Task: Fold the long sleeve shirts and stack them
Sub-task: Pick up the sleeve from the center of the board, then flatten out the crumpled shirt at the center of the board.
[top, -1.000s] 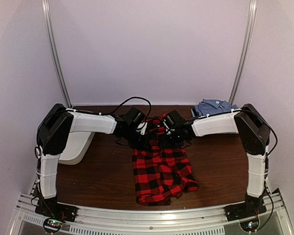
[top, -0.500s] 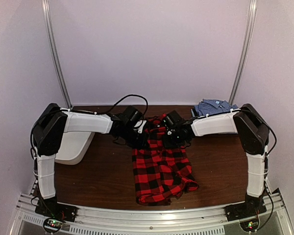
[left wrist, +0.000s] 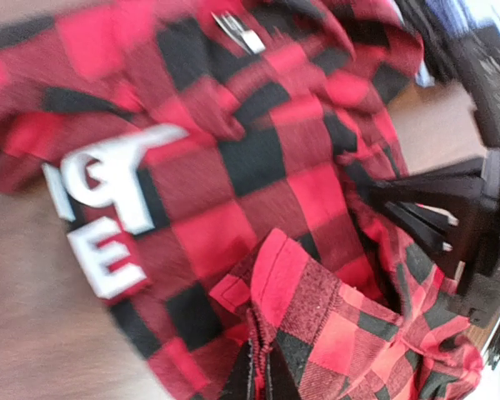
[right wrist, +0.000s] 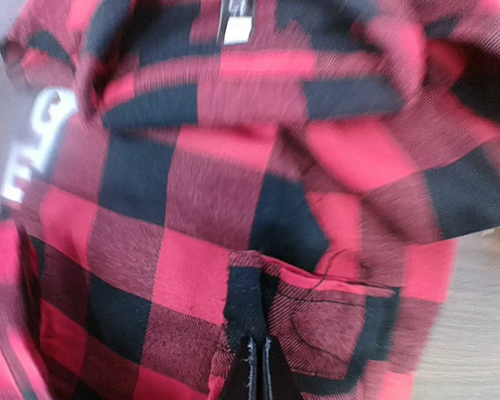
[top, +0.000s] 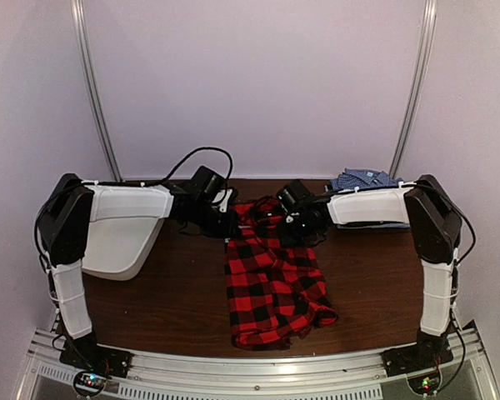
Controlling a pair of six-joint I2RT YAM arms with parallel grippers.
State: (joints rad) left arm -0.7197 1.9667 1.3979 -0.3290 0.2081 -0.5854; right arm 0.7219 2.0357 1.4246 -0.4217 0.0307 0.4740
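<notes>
Left fingers point(left wrist: 243, 379) are pinched shut on a fold of the red-and-black plaid shirt point(top: 271, 283), and the right fingers point(right wrist: 237, 382) are clamped tight on another fold beside it. Since a second ago the left gripper has moved left and a little back, while the right has hardly moved, with the shirt's upper edge about where it was. Its lower half lies unmoved, and the blue check shirt point(top: 362, 179) remains folded at the far right corner.
</notes>
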